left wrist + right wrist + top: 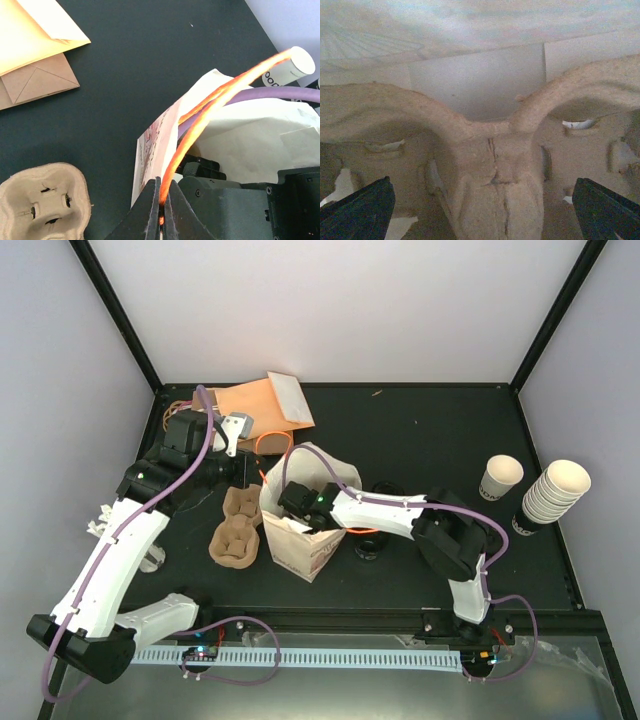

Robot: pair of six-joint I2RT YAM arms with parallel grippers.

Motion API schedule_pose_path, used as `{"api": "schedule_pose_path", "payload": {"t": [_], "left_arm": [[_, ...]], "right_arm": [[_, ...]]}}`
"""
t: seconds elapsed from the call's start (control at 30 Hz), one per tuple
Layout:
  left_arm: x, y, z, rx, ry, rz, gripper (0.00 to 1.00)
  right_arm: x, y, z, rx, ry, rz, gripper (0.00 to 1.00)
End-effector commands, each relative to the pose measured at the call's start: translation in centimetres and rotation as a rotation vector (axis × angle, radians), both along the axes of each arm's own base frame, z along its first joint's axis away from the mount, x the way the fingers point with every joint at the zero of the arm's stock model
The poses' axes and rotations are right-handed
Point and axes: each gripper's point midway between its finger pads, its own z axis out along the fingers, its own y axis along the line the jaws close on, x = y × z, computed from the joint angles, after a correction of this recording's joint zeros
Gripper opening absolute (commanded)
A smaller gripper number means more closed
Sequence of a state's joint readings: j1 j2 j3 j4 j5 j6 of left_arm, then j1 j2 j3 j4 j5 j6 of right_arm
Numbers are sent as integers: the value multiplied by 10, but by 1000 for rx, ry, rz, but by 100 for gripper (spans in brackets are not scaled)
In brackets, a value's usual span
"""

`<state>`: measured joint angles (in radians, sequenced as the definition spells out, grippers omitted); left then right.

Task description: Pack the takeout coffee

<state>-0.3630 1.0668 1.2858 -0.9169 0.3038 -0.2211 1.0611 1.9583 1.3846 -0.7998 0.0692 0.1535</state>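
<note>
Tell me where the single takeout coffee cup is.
In the top view, the takeout coffee cup stands upright on the right side, just left of the stacked cups, far from the paper bag.

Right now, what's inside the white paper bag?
In the bag, the right claw, open, sits over a pulp cup carrier against the white wall. The carrier covers the floor, so anything beneath it cannot be seen.

pulp carrier (490, 165) fills bag (300, 550) before right tool (480, 212), open table (420, 440) around cup (500, 478)
</note>
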Motion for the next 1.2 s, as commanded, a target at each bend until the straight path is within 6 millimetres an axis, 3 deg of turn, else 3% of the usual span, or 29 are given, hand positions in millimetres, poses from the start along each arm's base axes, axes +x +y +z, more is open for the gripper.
{"api": "schedule_pose_path", "payload": {"t": [0.0, 0.13, 0.27, 0.33, 0.47, 0.67, 0.73, 0.77, 0.93, 1.17], "left_arm": [[-1, 0, 8, -13, -27, -10, 2], [0, 0, 7, -13, -27, -12, 1], [-1, 0, 7, -11, -27, -14, 1], [-1, 0, 7, -10, -28, -15, 2], [0, -1, 7, -10, -26, -16, 2], [0, -1, 7, -9, -26, -16, 1], [0, -1, 7, -9, -29, -16, 1], [0, -1, 7, -8, -27, -15, 2], [0, -1, 4, -3, -20, -17, 1], [-1, 0, 3, -1, -17, -17, 1]], "right_arm": [[4, 9, 32, 46, -46, 18, 100], [5, 10, 36, 49, -46, 21, 98], [4, 12, 36, 51, -38, 20, 81], [5, 12, 36, 51, -39, 19, 77], [5, 12, 37, 50, -45, 20, 97], [5, 11, 43, 52, -49, 22, 96], [4, 12, 46, 57, -46, 25, 81], [4, 12, 47, 59, -45, 25, 80], [6, 13, 54, 69, -58, 22, 94], [7, 11, 69, 82, -73, 20, 98]]}}
